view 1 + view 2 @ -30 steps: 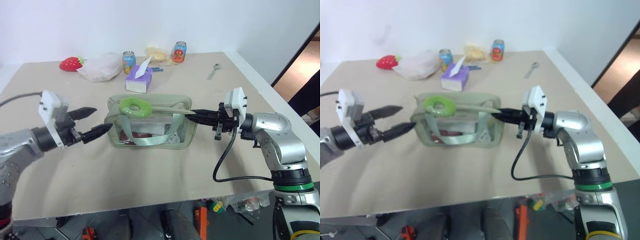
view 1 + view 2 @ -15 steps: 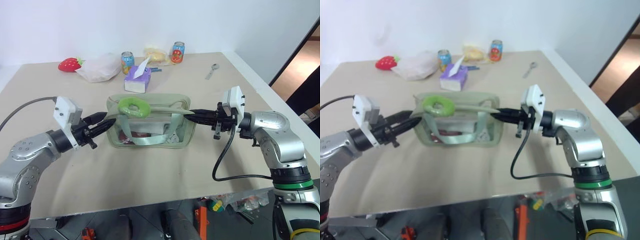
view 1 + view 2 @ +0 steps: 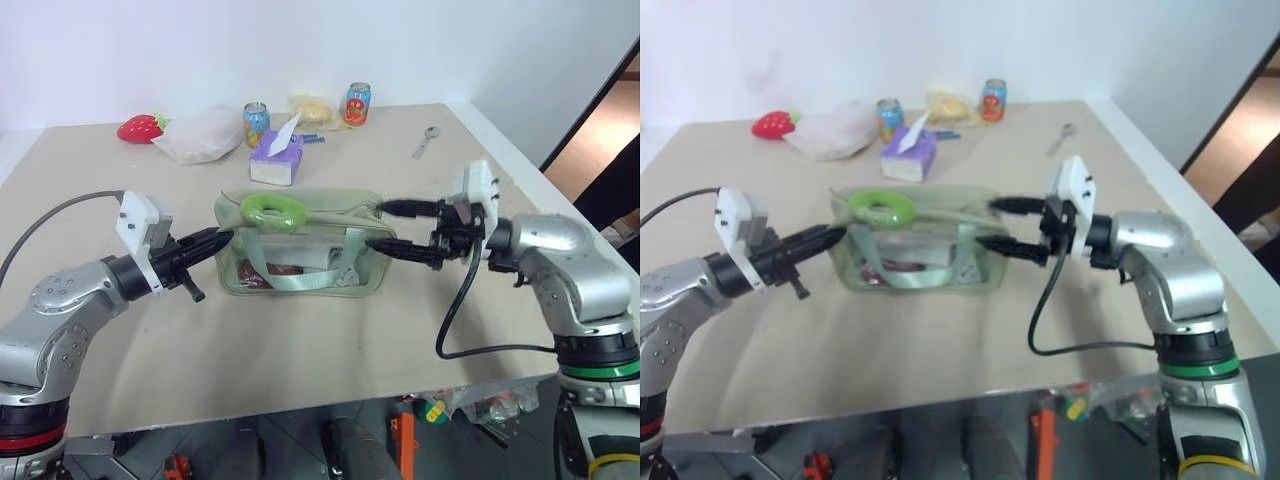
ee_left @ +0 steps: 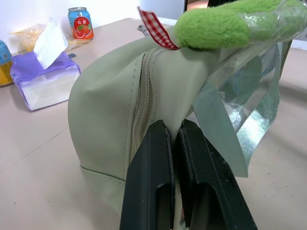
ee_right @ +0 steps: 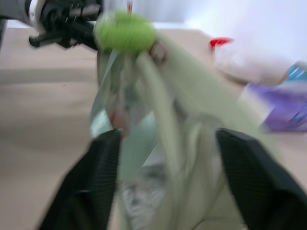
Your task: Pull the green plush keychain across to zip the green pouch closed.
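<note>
The pale green pouch [image 3: 345, 285] stands mid-table, with the lime-green plush keychain [image 3: 272, 210] lying on its top near the left end. My left gripper [image 3: 222, 237] is shut on the fabric at the pouch's left end, just below the zipper's end [image 4: 144, 96]. The keychain [image 4: 216, 26] hangs above those fingers [image 4: 153, 158]. My right gripper [image 3: 392, 228] is open at the pouch's right end, one finger above the top edge and one beside the end wall, holding nothing. The right wrist view looks along the pouch toward the keychain [image 5: 125, 31].
Behind the pouch stand a purple tissue box [image 3: 277, 160], two drink cans [image 3: 258, 123] [image 3: 358, 103], a white plastic bag [image 3: 200, 135], a strawberry plush [image 3: 142, 127] and a yellow snack pack [image 3: 312, 107]. A spoon [image 3: 428, 140] lies at the far right, near the table's edge.
My left gripper moved in to the pouch's left end and shut on it. My right gripper, shut at the right end before, has opened and risen slightly.
</note>
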Robot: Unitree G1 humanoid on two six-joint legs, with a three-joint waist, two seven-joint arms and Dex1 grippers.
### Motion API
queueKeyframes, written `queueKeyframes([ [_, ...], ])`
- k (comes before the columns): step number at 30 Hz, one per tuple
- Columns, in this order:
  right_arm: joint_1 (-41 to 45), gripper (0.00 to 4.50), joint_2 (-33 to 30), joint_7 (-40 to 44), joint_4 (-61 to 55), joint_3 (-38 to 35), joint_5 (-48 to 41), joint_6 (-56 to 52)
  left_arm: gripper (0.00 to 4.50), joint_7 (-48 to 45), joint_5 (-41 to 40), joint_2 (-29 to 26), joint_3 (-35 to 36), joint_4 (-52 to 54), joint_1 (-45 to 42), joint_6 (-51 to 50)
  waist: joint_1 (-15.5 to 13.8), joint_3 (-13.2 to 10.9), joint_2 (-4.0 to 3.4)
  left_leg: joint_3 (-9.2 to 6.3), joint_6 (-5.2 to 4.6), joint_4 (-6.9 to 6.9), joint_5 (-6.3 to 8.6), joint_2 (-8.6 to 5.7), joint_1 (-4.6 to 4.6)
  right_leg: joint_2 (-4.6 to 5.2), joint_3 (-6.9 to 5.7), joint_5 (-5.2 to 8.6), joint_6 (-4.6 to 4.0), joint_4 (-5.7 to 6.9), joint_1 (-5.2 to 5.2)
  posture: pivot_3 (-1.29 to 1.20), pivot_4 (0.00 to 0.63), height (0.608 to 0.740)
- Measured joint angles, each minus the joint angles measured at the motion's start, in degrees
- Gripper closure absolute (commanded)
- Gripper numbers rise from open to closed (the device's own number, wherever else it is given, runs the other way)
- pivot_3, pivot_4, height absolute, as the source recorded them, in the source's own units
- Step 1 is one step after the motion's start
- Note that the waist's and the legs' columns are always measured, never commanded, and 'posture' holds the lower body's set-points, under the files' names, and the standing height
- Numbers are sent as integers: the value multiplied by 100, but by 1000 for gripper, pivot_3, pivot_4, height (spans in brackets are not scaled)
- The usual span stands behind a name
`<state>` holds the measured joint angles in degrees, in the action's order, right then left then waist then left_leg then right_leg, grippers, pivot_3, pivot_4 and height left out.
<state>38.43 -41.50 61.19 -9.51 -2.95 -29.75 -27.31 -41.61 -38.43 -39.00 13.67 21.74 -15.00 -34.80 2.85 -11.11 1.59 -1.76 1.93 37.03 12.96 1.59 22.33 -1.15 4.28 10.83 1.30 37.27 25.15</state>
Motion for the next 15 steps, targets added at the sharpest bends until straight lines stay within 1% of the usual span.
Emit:
queueKeyframes([
  [1, 131, 15, -39, -28, -74, -33, -42, -39, 4500, 0, 0, 0, -11, -2, -7, -1, -2, 0, 0, 0, 0, 1, 0, 0, 0, 0, 0, 0, 0, 0, 0, 0, 150, 740],
  [2, 315, 15, -127, -37, -288, -41, -63, -87, 4500, -3, -3, 1, -23, -5, -10, -1, -5, 1, 1, -1, 0, 0, 0, 1, 0, -1, -2, 1, -1, 0, -1, 0, 150, 740],
  [4, 439, 15, -97, -118, -580, -24, -158, -193, 4500, -5, -5, 2, -26, -12, -13, -1, -6, 6, 10, -4, 0, -1, 0, 3, -1, -2, -4, 2, -2, 0, -2, 0, 150, 740],
  [6, 545, 15, 152, -386, -942, 105, -218, -359, 4500, 12, 10, 4, -30, -25, -34, 0, -4, 6, 10, -3, 0, -2, 0, 3, 0, -1, -3, 1, -1, 0, -1, 0, 150, 740],
  [9, 574, 15, 513, -781, -1396, 539, -204, -569, 4500, 63, 43, 30, -52, -37, -79, 0, -6, 6, 10, -4, 0, 0, 0, 3, 2, 0, -2, 1, -1, 0, 0, 0, 150, 740],
  [12, 571, 15, 759, -1057, -1431, 1069, 191, -555, 4500, 84, 37, 39, -98, -36, -104, -1, -7, 6, 10, -3, 0, 8, 0, 2, 9, 2, -2, 2, -2, -2, 2, 0, 150, 740],
  [15, 586, 15, 866, -1182, -1267, 1258, 464, -477, 4500, 96, 27, 39, -113, -33, -106, -1, -13, 6, 10, -2, 0, 18, 0, 1, 17, 4, -2, 2, -4, -4, 3, 0, 150, 740],
])
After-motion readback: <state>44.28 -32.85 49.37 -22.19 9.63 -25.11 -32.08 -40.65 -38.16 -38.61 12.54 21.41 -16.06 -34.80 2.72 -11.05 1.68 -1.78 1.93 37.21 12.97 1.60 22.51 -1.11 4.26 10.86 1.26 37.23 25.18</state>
